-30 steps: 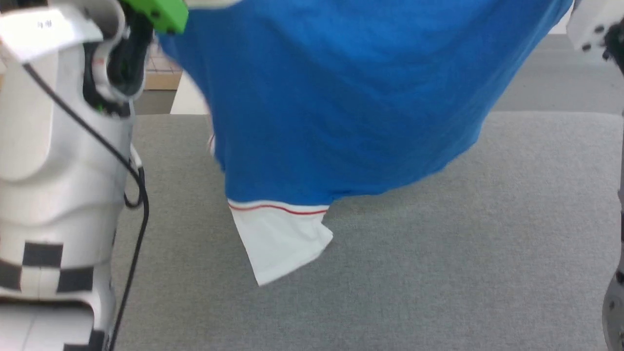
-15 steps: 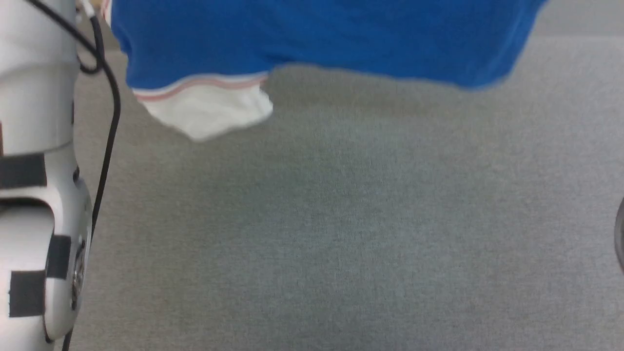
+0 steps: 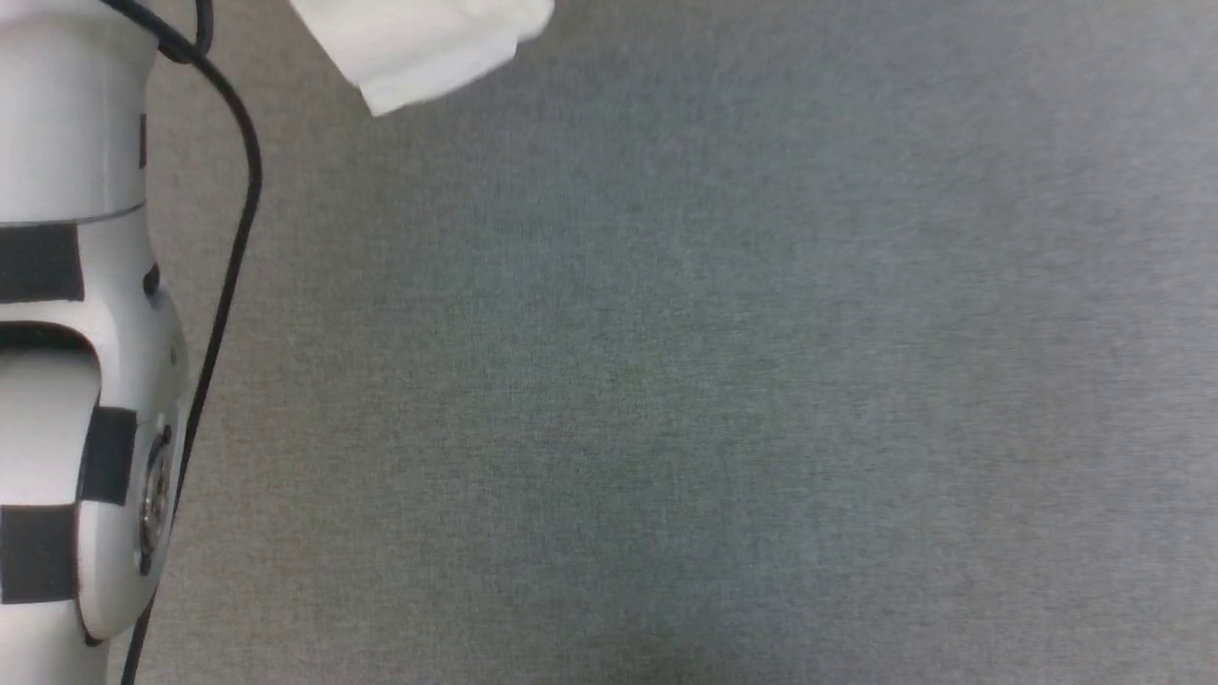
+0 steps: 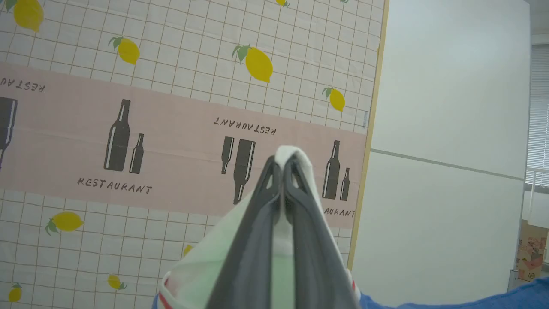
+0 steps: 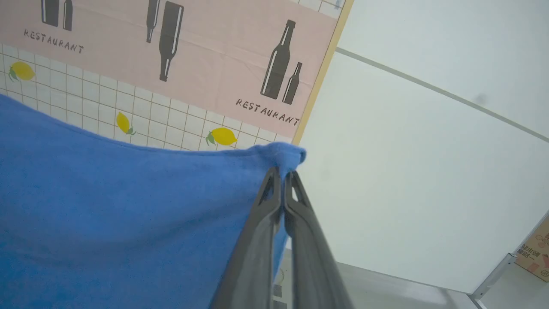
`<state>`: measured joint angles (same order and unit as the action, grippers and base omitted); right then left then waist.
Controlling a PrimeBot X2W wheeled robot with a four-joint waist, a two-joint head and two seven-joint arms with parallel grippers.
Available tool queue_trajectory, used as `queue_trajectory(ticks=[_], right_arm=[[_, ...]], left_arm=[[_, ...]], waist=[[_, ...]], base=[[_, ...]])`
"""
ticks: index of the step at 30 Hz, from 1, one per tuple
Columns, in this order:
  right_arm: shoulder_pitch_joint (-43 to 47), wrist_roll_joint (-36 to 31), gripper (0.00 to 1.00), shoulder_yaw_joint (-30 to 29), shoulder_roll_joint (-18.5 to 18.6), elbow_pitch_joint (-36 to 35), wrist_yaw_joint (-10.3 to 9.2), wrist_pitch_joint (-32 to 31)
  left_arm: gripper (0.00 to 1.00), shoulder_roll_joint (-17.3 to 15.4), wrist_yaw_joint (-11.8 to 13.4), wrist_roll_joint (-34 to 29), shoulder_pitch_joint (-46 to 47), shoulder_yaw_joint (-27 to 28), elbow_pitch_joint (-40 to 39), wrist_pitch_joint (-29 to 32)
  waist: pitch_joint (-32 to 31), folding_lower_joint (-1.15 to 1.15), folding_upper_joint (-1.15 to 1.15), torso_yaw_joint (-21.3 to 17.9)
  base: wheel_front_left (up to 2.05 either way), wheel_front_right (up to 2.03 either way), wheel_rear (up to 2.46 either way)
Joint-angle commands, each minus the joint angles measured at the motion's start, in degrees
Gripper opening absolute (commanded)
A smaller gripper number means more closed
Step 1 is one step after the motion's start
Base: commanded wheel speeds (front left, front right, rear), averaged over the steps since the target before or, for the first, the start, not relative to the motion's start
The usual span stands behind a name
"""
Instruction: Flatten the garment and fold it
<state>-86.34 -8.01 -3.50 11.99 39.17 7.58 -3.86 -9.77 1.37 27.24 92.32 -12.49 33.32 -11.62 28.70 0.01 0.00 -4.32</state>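
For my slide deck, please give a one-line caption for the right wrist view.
The right arm's fingers pinch a corner of the blue garment, holding it up before a lemon-print cloth.

Grey mat open; forearm left, garment hanging above.

A grey, felt-like surface lies evenly lit, with a fine weave. Beyond it a printed cloth hangs against the wall. It has a white grid scattered with yellow lemons, crossed by a pink band of dark bottles and the word RESTAURANT. A tan strip edges the cloth. Just beside it stands a plain white wall with a thin grey seam. Window blinds and a cardboard box show farther along.
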Motion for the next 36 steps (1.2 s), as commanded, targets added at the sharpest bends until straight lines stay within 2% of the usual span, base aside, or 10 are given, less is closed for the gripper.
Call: queue_trajectory(ticks=[1,8,12,15,19,24,29,31,36], right_arm=[[-0.4,-0.6,0.0,0.4,0.4,0.8,-0.09,1.3],[2.6,2.5,0.0,4.7,3.1,4.3,-0.09,6.2],[7.0,7.6,0.0,8.9,6.0,3.3,-0.09,8.8],[12.4,13.1,0.0,11.8,9.0,-0.4,-0.09,9.6],[22.2,20.3,0.0,12.5,13.2,-8.7,-0.09,8.6],[38.0,26.3,0.0,8.4,15.9,-21.8,-0.09,4.8],[52.8,27.7,0.0,3.3,13.8,-32.1,-0.09,0.1],[57.5,28.0,0.0,2.2,12.2,-34.5,-0.09,-1.4],[69.9,28.6,0.0,-0.9,7.8,-38.3,-0.09,-4.4]], left_arm=[[0.0,0.3,-1.1,0.5,0.8,0.0,0.2,-1.1],[0.0,0.0,-6.0,2.3,-5.7,-0.8,-1.7,-2.6],[0.0,-1.2,-7.1,4.1,-13.4,-1.2,-5.9,-2.3],[0.0,-2.2,-7.4,6.0,-21.1,-1.2,-11.8,-1.0],[0.0,-4.0,-6.3,7.7,-32.7,-1.2,-22.2,1.6],[0.0,-6.4,-2.5,8.2,-49.1,-1.8,-36.5,5.6],[0.0,-6.2,1.9,11.3,-63.7,-1.3,-42.3,8.5],[0.0,-7.1,2.3,11.8,-68.3,-2.0,-42.6,10.3],[0.0,-6.7,3.5,16.5,-80.7,-1.8,-42.7,11.8]], waist=[[3.0,-0.01,0.0,1.6],[4.2,-0.01,0.0,3.2],[2.9,-0.01,0.0,3.9],[1.7,-0.01,0.0,4.3],[-0.3,-0.01,0.0,4.5],[-2.4,-0.01,0.0,4.5],[-5.0,-0.01,0.0,4.4],[-6.2,-0.01,0.0,4.3],[-10.8,-0.01,0.0,4.3]], base=[[0.0,0.0,0.0],[0.0,0.0,0.0],[0.0,0.0,0.0],[0.0,0.0,0.0],[0.0,0.0,0.0],[0.0,0.0,0.0],[0.0,0.0,0.0],[0.0,0.0,0.0],[0.0,0.0,0.0]])
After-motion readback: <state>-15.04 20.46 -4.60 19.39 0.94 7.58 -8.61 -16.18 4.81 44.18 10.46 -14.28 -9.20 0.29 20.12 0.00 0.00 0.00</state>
